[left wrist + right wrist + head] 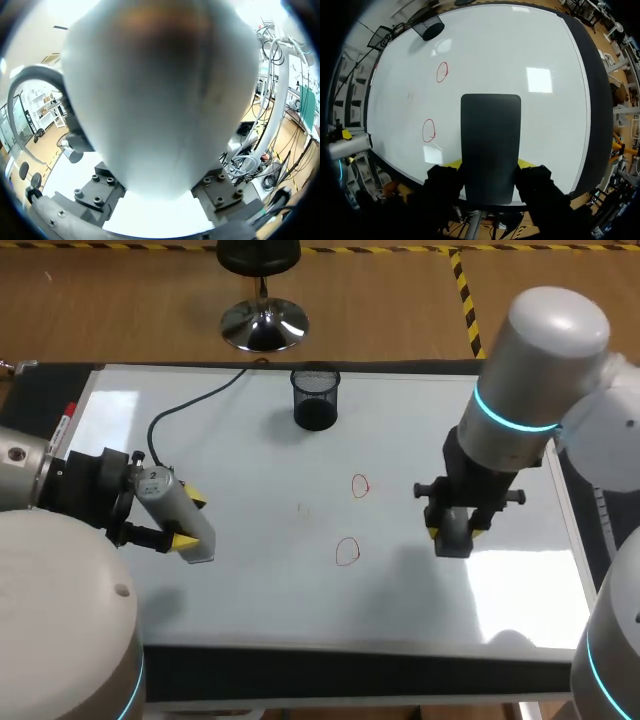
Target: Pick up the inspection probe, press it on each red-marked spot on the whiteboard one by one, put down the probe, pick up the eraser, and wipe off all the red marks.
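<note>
Inspection probe [178,510], a silver-grey metal cylinder w/ a round capped end and a thin black cable [190,405] trailing off toward the far edge, sat tilted over the left part of the glossy white whiteboard [250,580]. Left gripper [190,521] was clamped on it, one yellow tip on each side of the body. In the left wrist view the pale rounded body filled nearly everything ahead of the fingers.

Near the far edge, approx. mid-board, stood a black wire-mesh pen cup [316,400]. Closer in were two thin red oval rings, one nearer the front [347,551], one further back [360,485], both unwiped.

Right of the rings, the right gripper [455,530] pointed down and was closed on a dark grey rectangular eraser block [490,135], yellow tips pressing both its sides. The eraser was held clear of the board.
</note>
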`<state>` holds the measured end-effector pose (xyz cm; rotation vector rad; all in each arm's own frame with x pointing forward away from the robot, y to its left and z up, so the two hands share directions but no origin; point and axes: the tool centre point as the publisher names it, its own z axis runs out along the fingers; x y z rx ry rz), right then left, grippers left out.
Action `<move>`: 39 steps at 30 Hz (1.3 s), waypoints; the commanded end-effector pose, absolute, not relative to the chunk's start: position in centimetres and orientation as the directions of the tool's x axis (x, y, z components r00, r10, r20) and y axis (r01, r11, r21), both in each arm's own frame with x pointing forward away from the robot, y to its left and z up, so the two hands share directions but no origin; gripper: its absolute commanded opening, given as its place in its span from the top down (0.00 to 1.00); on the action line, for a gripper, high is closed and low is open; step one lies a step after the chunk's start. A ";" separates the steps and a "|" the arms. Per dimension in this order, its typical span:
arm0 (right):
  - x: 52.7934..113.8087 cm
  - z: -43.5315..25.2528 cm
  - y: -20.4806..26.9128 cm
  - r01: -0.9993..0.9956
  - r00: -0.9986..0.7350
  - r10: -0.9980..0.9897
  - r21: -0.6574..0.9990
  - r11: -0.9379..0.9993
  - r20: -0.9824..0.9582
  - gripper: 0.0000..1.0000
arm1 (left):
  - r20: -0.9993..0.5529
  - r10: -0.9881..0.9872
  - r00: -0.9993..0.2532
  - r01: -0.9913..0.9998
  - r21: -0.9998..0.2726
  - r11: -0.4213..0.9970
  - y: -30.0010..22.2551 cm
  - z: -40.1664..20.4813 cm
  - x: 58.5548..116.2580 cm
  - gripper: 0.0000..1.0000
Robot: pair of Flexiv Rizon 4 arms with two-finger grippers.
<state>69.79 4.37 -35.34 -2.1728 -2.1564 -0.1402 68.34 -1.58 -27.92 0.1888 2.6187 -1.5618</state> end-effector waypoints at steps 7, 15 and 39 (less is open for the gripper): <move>67.1 -35.6 9.9 1.000 -0.024 0.997 0.018 0.023 0.078 1.00 | -0.142 0.059 -0.988 0.153 -0.869 0.471 -1.6 -27.8 68.2 1.00; 64.3 -36.3 14.8 0.992 -0.122 0.992 -0.020 0.123 0.045 1.00 | -0.142 0.059 -0.988 0.153 -0.869 0.471 -1.6 -27.8 68.2 1.00; 64.5 -36.7 15.8 0.992 -0.122 0.990 -0.011 0.123 0.073 1.00 | -0.142 0.059 -0.988 0.153 -0.869 0.471 -1.6 -27.8 68.2 1.00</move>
